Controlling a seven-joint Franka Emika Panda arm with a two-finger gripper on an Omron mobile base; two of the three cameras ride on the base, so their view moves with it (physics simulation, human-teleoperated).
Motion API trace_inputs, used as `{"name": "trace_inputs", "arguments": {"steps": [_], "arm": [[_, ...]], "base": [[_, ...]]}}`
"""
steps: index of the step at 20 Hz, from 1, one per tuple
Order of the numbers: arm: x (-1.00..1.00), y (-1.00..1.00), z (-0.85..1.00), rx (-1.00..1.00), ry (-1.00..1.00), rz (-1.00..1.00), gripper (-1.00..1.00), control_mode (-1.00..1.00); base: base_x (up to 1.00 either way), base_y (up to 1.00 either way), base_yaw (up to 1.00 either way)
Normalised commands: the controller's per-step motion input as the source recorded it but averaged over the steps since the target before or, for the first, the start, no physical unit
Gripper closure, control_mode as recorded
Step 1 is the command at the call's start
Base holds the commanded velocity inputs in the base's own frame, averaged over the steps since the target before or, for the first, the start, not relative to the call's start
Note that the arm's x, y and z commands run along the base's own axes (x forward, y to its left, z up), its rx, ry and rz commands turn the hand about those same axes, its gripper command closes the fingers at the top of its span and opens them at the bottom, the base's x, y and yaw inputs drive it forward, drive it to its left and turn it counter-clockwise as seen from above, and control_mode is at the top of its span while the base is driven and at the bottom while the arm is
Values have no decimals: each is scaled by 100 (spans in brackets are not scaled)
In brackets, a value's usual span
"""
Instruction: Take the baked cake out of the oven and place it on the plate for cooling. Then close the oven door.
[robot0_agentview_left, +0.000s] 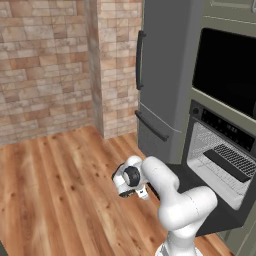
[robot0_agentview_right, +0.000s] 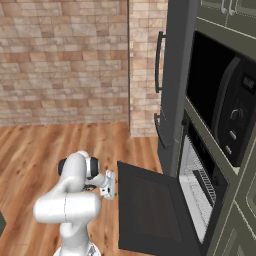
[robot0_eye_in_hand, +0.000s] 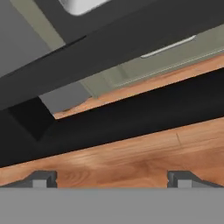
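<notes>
The arm is folded low, elbow raised, wrist bent down. The pincer (robot0_eye_in_hand: 112, 177) hangs empty, its two fingertips (robot0_eye_in_hand: 43, 177) spread wide apart.

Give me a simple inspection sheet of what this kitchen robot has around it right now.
Surface: wooden floor, bare where visible.
Job's things: oven stands open, wire rack inside; oven door folded partway down; no cake or plate seen.
Clutter: nothing seen.
Gripper: gripper open, holding nothing, low beside the door's edge, near its handle.
Cables: nothing seen.
Surroundings: grey fridge left of the oven, microwave above it, brick wall behind.
</notes>
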Motion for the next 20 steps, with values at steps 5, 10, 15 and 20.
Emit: {"name": "trace_inputs", "arguments": {"steps": [5, 10, 15, 20], "arm": [[-5, 0, -32, -35, -13, -24, -100, -100], [0, 0, -28, -35, -9, -20, -100, -100], [3, 0, -21, -30, -1, -18, -100, -100], [23, -11, 0, -11, 0, -5, -100, -100]], "base": [[0, 0, 0], [0, 0, 0], [0, 0, 0], [0, 0, 0]]}}
